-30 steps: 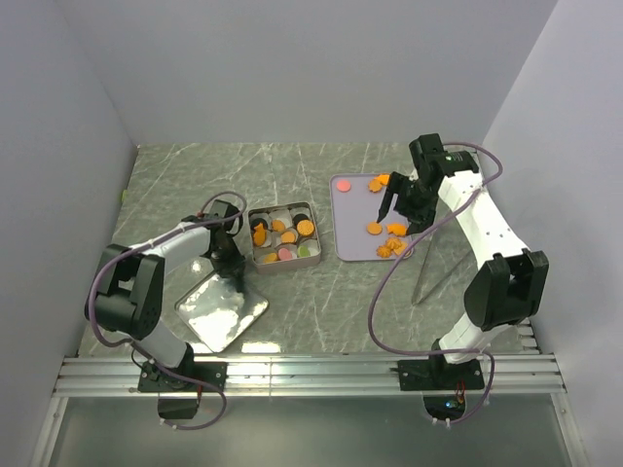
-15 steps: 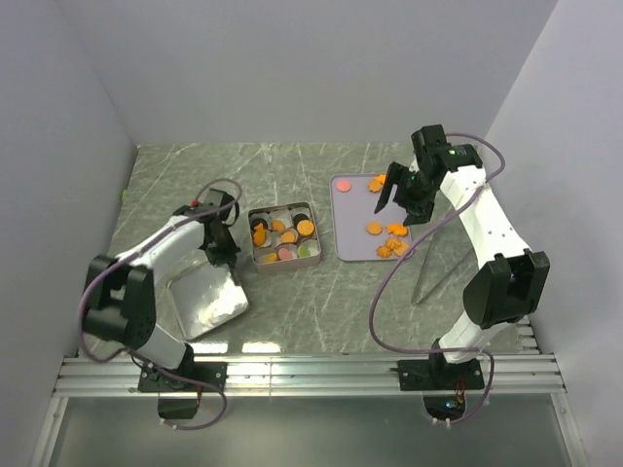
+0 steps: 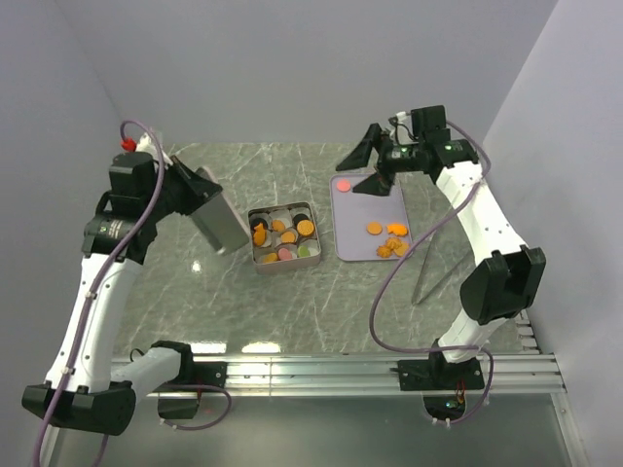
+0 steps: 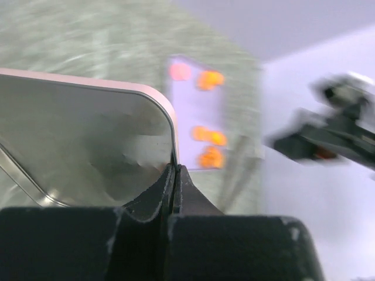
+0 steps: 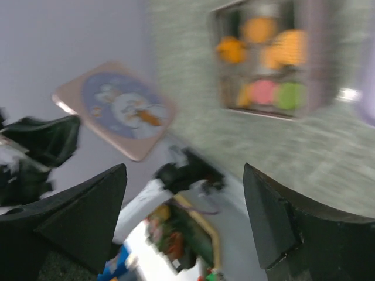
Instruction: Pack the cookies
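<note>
The cookies lie in two places: several orange, pink, green and black ones fill the square silver tin, and several orange cookies plus a pink one lie on the lavender tray. My left gripper is raised left of the tin, shut on the edge of the tin's lid, which hangs tilted in the air. In the left wrist view the jaws pinch the lid's rim. My right gripper hovers open and empty above the tray's far end, pointing left.
White walls close in on the left, back and right of the marbled table. A thin metal rod leans just right of the tray. The right wrist view shows the tin and the lid's pictured face.
My left gripper shut on the lid and lifted it from the table near the front left to high beside the tin. My right gripper rose off the tray and swung leftward.
</note>
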Controlling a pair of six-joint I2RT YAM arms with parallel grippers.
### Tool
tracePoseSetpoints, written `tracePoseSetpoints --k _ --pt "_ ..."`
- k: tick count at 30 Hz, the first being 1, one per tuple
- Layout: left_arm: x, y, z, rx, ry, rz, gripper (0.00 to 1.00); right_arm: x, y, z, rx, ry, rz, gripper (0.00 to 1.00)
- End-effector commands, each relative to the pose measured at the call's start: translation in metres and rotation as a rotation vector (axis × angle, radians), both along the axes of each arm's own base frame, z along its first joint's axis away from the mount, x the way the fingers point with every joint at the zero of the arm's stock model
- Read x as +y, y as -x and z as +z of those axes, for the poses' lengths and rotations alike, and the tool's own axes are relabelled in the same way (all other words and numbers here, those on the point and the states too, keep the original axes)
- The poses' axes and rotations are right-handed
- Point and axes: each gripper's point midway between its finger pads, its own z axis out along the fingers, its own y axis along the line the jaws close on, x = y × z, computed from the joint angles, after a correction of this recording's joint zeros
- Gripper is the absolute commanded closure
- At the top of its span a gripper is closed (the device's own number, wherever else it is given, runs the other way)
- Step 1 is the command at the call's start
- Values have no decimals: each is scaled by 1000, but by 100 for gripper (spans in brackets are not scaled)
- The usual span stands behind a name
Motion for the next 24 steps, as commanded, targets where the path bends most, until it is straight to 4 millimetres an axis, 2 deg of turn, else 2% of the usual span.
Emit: tracePoseSetpoints --k 1,3,4,5,6,7,8,9,10,12,14,16,17,24 --pt "-34 20 91 -245 137 -224 100 51 13 70 -86 -371 236 12" --pt "-41 33 137 -365 198 -291 100 62 15 82 -94 -439 282 11" --pt "-50 45 150 -394 232 -372 100 67 13 96 -123 -491 304 11" --pt "-54 54 167 -431 256 -419 100 73 19 102 -127 -520 347 11" --pt "-56 59 179 -440 309 -446 100 76 19 113 -207 -553 384 10" --pt "-59 67 199 -518 329 -491 100 79 19 119 -152 -591 385 10" --pt "-64 79 208 -543 353 -572 100 83 24 124 -152 -617 413 10" --pt "-66 86 218 -527 424 -596 100 84 29 137 -252 -655 454 9" --pt "-67 97 237 -628 427 -650 100 86 29 141 -167 -699 445 8" --pt "-71 109 245 -608 521 -713 100 92 35 155 -176 -764 469 7" --pt "-71 125 263 -711 542 -780 100 95 41 166 -176 -838 507 7" --pt "-71 129 267 -692 618 -814 100 102 49 178 -173 -913 537 7" --pt "-70 138 273 -755 621 -846 100 105 50 179 -166 -928 544 7" --pt "-66 147 281 -772 730 -906 100 122 60 190 -124 -1012 579 7"
